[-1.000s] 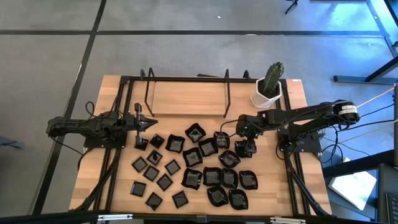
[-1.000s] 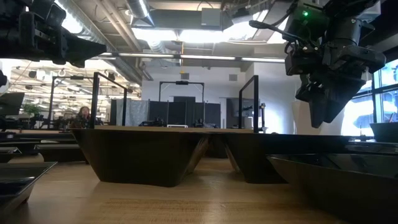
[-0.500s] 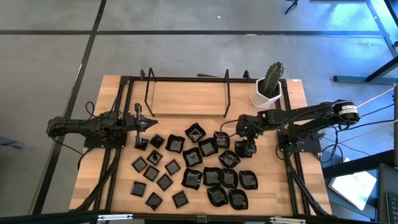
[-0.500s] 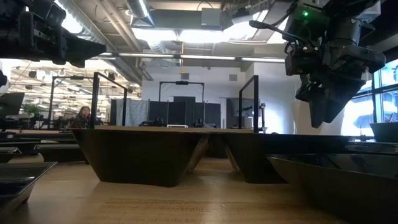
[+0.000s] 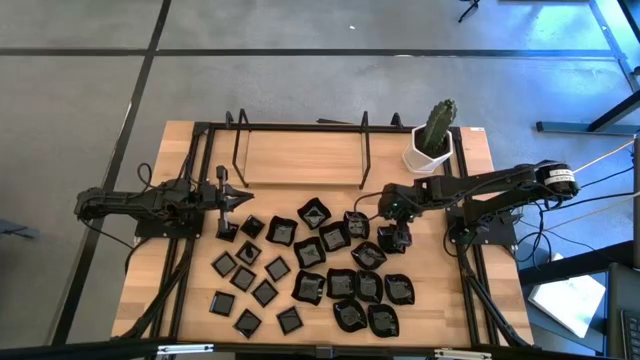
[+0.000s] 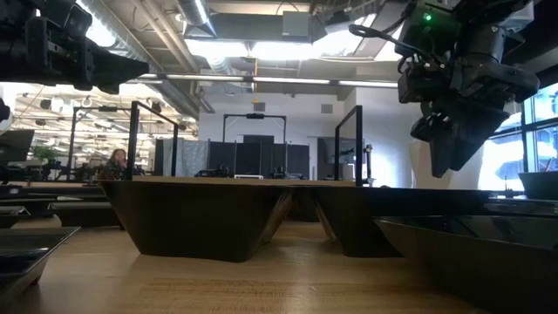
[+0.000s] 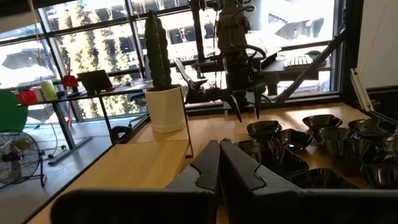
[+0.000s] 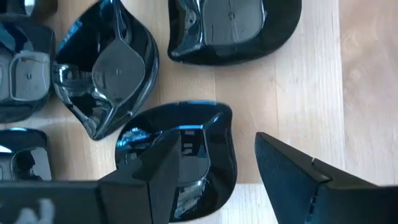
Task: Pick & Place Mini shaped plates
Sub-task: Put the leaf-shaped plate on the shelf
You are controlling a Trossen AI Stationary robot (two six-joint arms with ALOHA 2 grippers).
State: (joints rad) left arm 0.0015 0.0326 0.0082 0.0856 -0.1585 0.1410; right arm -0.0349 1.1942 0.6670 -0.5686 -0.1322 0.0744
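Note:
Several glossy black mini shaped plates lie flat on the wooden table: small flat squares [image 5: 250,275] toward the left, larger squares [image 5: 322,238] in the middle and rounded wavy ones [image 5: 365,290] toward the right. My right gripper [image 5: 394,240] hangs open above the right part of the group, pointing steeply down. In the right wrist view its fingers stand over a rounded plate [image 8: 186,146] and the bare wood beside it, touching nothing. In the low view this gripper [image 6: 442,164] is well above the plates. My left gripper [image 5: 238,198] is shut and empty, held level at the table's left [image 7: 219,158].
A white pot with a cactus [image 5: 431,148] stands at the far right corner. A black wire rack [image 5: 300,150] stands along the far side over bare wood. Bare table [image 5: 440,290] lies to the right of the plates.

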